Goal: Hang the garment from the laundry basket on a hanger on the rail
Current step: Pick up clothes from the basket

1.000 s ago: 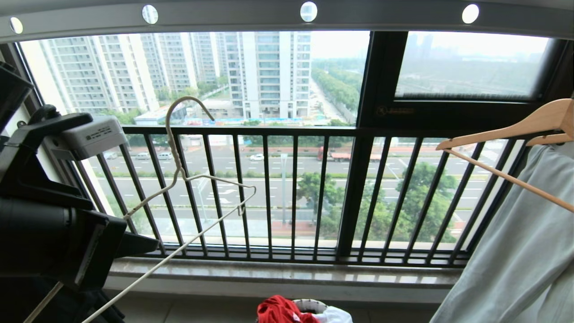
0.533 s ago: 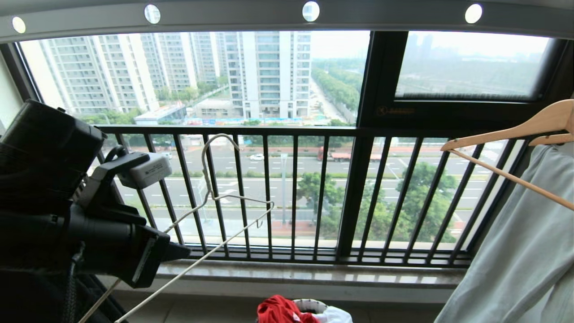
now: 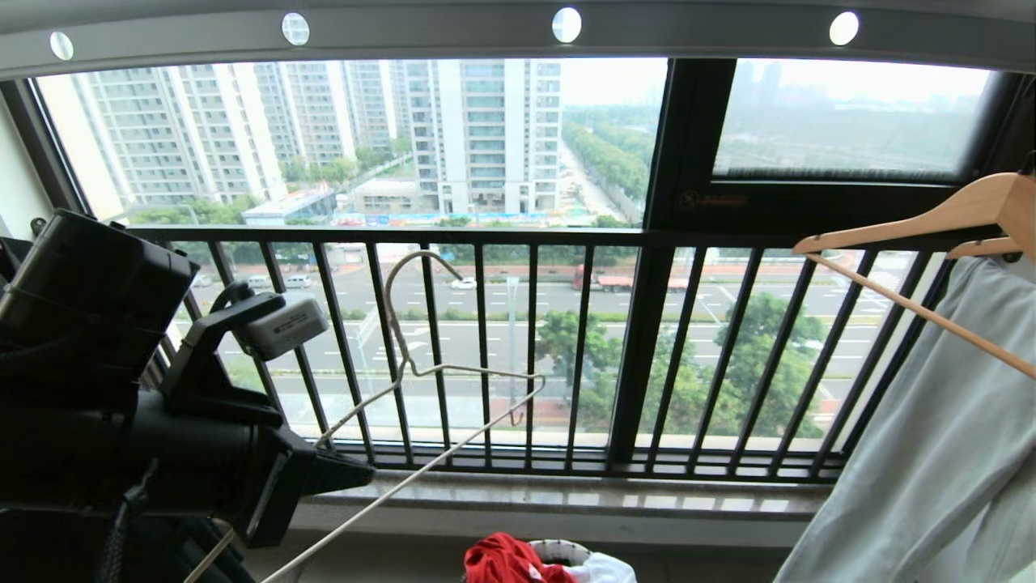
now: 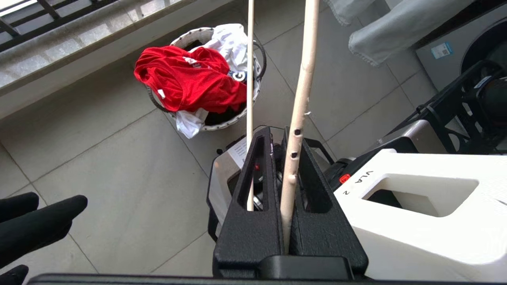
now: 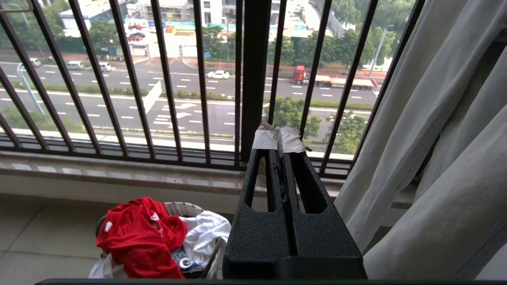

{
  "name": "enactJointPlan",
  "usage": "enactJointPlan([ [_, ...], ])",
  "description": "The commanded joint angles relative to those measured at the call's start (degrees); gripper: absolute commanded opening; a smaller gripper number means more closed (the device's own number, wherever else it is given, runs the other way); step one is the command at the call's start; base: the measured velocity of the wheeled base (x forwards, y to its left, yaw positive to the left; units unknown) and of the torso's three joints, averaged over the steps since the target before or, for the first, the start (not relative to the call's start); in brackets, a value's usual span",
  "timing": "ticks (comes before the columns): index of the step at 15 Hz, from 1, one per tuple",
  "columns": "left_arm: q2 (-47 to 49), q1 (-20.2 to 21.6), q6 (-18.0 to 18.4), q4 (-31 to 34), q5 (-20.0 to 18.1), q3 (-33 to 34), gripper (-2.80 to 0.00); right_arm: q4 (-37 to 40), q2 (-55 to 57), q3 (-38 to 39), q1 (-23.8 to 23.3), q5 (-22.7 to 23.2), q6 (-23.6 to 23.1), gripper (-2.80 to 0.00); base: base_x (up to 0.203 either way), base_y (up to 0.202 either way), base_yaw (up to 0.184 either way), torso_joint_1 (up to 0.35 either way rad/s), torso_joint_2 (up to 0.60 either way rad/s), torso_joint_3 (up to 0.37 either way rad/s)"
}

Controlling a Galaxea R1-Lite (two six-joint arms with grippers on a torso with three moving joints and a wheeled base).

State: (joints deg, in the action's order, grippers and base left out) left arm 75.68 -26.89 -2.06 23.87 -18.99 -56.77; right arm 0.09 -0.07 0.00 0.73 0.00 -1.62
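The left hand (image 4: 286, 198), its fingers pressed together on the cream-white wire hanger (image 3: 441, 380), holds the frame by one shoulder wire at about 8 o'clock in the head view, the black arm filling that corner. From the grip the hanger's long axis runs up and away toward 1 o'clock, its triangle tilted nearly flat and its curved hook standing in front of the black balcony railing (image 3: 486, 236), well below the grey rail (image 3: 421, 36) with its white discs that spans the top of the view.

The red T-shirt (image 4: 190, 79) is not yet on the hanger. It lies heaped over the rim of the small white woven laundry basket (image 4: 216, 126) on the tiled floor, at 6 o'clock in the head view, below the window sill and lower than the held hanger. In the left wrist view the basket sits straight beyond the closed fingers, toward 11 o'clock, one of the hanger's two wires crossing in front of it. A white T-shirt (image 4: 227, 39) shares the basket.

The right hand (image 5: 279, 138), closed on nothing with taped tips together, points at the railing, the basket below it at 7 o'clock in its own view; it appears parked. With the left occupied by the hanger, the right looks to be the free arm for lifting the shirt. Pale cloth hangs on a wooden hanger (image 3: 931, 227) at 3 o'clock in the head view.
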Motion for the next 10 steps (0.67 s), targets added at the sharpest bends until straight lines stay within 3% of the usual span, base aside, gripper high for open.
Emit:
enactJointPlan([
  [1,-0.5,0.1,0.1,0.2,-0.7,0.2,-2.80,0.0,0.1,0.0,0.1,0.0,0.0,-2.80,0.000,0.000,0.000,0.000,0.00,0.000],
  [10,-1.9,0.1,0.0,0.1,-1.0,-0.1,-2.80,-0.1,0.1,0.0,0.0,0.0,0.0,-2.80,0.000,0.000,0.000,-0.017,0.04,0.021],
])
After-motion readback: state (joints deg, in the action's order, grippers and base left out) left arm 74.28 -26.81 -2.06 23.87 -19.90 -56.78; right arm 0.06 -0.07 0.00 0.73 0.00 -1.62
